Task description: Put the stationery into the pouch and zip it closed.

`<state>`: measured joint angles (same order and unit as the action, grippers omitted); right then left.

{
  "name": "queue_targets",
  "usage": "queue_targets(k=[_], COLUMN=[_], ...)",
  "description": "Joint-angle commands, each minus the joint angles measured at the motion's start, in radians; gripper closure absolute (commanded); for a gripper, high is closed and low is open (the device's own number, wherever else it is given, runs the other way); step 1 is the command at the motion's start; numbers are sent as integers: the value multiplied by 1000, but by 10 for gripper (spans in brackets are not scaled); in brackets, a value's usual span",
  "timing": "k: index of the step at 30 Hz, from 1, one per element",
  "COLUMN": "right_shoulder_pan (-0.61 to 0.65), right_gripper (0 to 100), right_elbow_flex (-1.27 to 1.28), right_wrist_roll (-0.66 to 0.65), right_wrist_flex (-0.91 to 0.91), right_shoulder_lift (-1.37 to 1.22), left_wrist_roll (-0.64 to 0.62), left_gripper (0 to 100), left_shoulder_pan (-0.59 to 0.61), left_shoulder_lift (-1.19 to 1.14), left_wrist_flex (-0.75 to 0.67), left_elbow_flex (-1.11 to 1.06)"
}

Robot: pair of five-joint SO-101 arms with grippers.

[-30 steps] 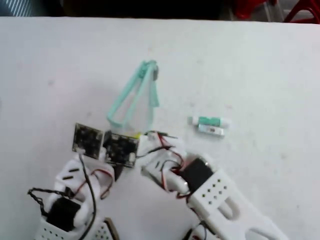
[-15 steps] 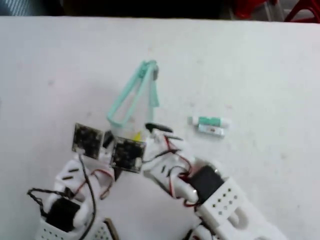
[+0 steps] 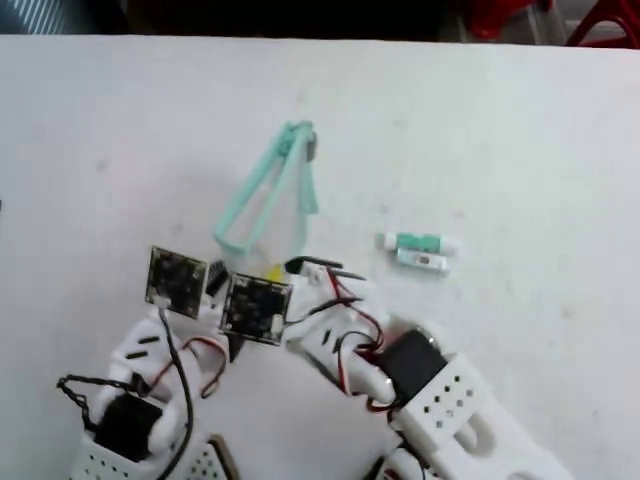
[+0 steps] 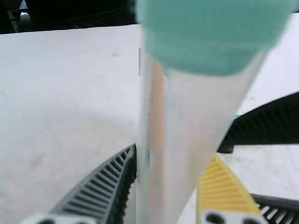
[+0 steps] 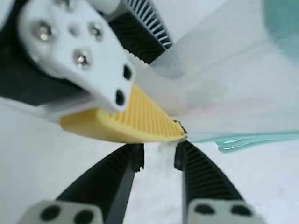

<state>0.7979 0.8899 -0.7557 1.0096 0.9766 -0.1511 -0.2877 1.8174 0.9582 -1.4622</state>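
While one clear pouch (image 3: 272,205) with teal trim lies on the white table (image 3: 480,110), the two arms meet at its near end. Counted across the high view, there are two arms, one pouch and two pieces of stationery.

On the left, the left arm (image 3: 140,375) reaches to the pouch's near end. In its wrist view the left gripper (image 4: 173,156) is open around the pouch, with a black ribbed finger (image 4: 110,182) on one side of the clear wall and a yellow finger (image 4: 219,186) on the other.

The pouch sits left of the table's centre. Its long axis runs from the near end by the grippers away toward the far edge, leaning a little right. The teal outline is wide at the near end and tapers to a point at the far end.

Just right of that near end, the right arm (image 3: 430,385) comes in from the lower right. The right gripper (image 5: 159,154) has its two black fingers only narrowly parted, their tips at the pouch's teal edge, just beside the left gripper's yellow finger.

Well apart to the right lie a green-and-white stick (image 3: 420,242) and a shorter white stick (image 3: 424,261). They are side by side, and their long axes run left to right
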Motion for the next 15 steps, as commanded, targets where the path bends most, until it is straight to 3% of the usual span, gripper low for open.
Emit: queue_targets(k=[1,7,15], right_shoulder_pan=[2,-8,-128], right_gripper=[939,981,980], right_elbow_flex=[-49,-51,17], right_wrist_roll=[-8,-8,-6], right_wrist_flex=[-38,-62,-209], right_shoulder_lift=[22,31,24], left_wrist_roll=[11,11,11], left_gripper=[789,789,789], left_shoulder_pan=[-2,-2,-2], left_shoulder_lift=[4,4,4], left_wrist_flex=[-31,-31,-28], left_elbow_flex=[38,38,38])
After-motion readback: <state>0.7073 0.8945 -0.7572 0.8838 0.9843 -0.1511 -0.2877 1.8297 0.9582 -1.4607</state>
